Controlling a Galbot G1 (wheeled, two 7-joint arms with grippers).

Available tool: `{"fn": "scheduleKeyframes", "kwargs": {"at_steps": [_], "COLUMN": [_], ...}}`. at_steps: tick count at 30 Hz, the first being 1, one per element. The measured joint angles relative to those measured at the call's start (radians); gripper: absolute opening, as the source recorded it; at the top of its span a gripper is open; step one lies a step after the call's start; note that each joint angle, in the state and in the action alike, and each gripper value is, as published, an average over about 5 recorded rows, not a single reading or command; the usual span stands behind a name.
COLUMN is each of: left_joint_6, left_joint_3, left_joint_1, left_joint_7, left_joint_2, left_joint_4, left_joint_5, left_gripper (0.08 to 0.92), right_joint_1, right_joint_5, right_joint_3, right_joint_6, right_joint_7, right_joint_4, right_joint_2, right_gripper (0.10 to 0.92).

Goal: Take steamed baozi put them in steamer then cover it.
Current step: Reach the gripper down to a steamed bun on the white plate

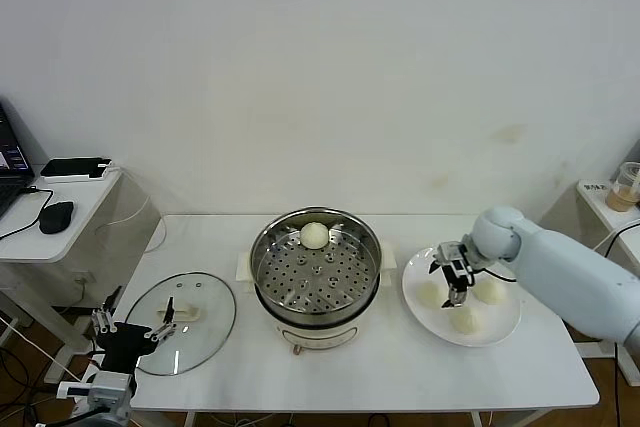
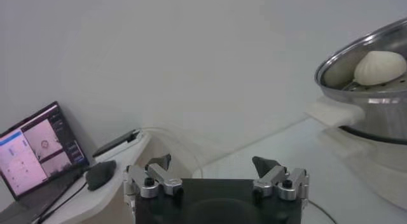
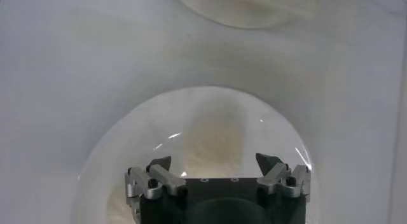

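The steamer point(image 1: 316, 272) stands mid-table with one baozi point(image 1: 314, 235) on its perforated tray; the left wrist view shows the pot point(image 2: 356, 98) and that bun point(image 2: 379, 67). Three more baozi point(image 1: 431, 294) point(image 1: 489, 290) point(image 1: 463, 319) lie on a white plate point(image 1: 503, 323). My right gripper point(image 1: 453, 287) hangs open just above the plate among them; in its wrist view a blurred bun point(image 3: 213, 139) lies ahead of the spread jaws point(image 3: 215, 161). The glass cover point(image 1: 200, 332) lies flat at the table's left. My left gripper point(image 1: 132, 324) waits open at the cover's left edge, holding nothing point(image 2: 212, 163).
A side desk at the left carries a laptop point(image 2: 38, 149), a mouse point(image 1: 56, 215) and a phone point(image 1: 74, 167). A shelf with a cup point(image 1: 628, 185) stands at the far right. The wall runs close behind the table.
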State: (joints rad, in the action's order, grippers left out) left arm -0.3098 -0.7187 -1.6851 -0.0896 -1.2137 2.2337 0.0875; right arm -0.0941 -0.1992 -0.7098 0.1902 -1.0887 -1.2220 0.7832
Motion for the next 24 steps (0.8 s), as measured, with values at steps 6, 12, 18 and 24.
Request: {"fn": "scheduleKeyframes", "kwargs": {"at_steps": [6,12,18,24], "left_joint_6": [0.000,-0.001,-0.001,-0.001], "left_joint_3": [-0.001,-0.002,-0.002,-0.002], "left_joint_1": [0.001,0.001,0.001,0.000], "left_joint_7": [0.000,0.000,0.000,0.000], "left_joint_2": [-0.003,-0.006,-0.008,-0.008], "left_joint_4": [-0.002,-0.001,0.003,0.008], "left_joint_5": [0.000,0.001,0.001,0.001], "left_gripper": [0.823,0.823,0.823,0.823], "right_joint_1": [-0.008,-0.016,-0.016,-0.008], "right_joint_5": [-0.023,-0.041,-0.044,-0.041], "right_joint_3": [0.007,0.009,0.016,0.018], "right_joint_6": [0.006,0.013,0.016,0.019], "right_joint_7": [0.006,0.003,0.001,-0.006], "right_joint_4": [0.037,0.055,0.061,0.057], "right_joint_2": [0.027,0.038,0.043,0.040], "right_gripper": [0.806,0.740,0.663,0.616]}}
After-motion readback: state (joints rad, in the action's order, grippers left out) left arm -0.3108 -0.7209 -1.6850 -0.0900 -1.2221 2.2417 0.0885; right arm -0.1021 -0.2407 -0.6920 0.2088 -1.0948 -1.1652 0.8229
